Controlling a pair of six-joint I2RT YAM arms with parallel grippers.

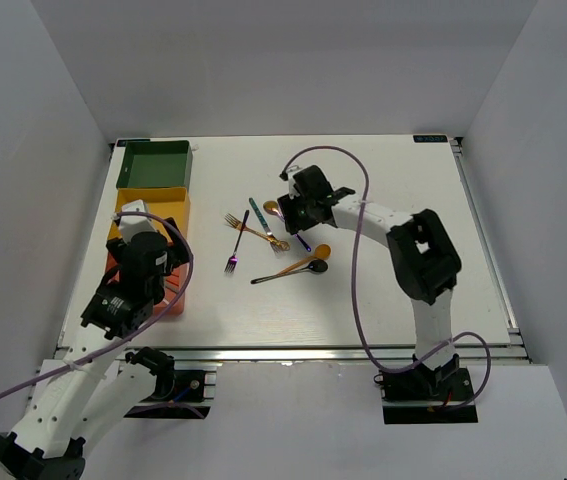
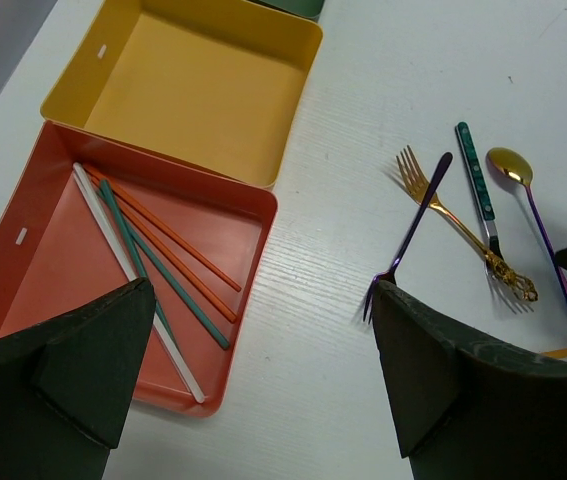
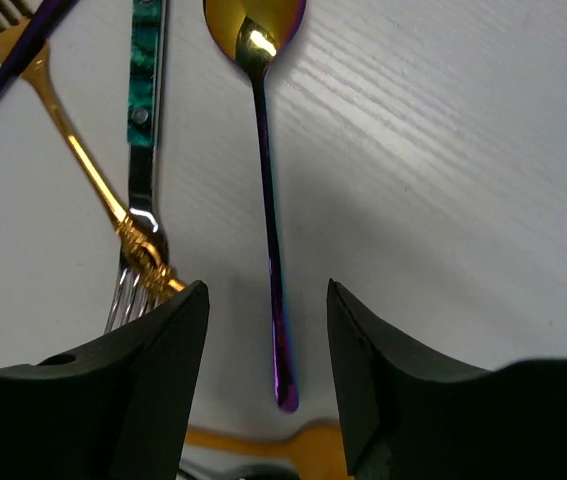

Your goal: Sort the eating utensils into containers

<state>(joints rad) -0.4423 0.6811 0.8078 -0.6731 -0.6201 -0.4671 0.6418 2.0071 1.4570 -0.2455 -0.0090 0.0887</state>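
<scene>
Three trays lie in a row at the left: dark green, yellow and orange-red. The orange-red tray holds white, teal and orange chopsticks. Mid-table lie a purple fork, a gold fork, a teal-handled fork, a gold spoon with a purple handle, an orange spoon and a black spoon. My left gripper is open and empty above the orange-red tray's right edge. My right gripper is open, low over the table, its jaws either side of the purple handle.
The yellow tray is empty in the left wrist view. White walls stand close along the left, back and right of the table. The right arm's purple cable loops above the table. The gold fork crosses the teal-handled fork beside my right gripper.
</scene>
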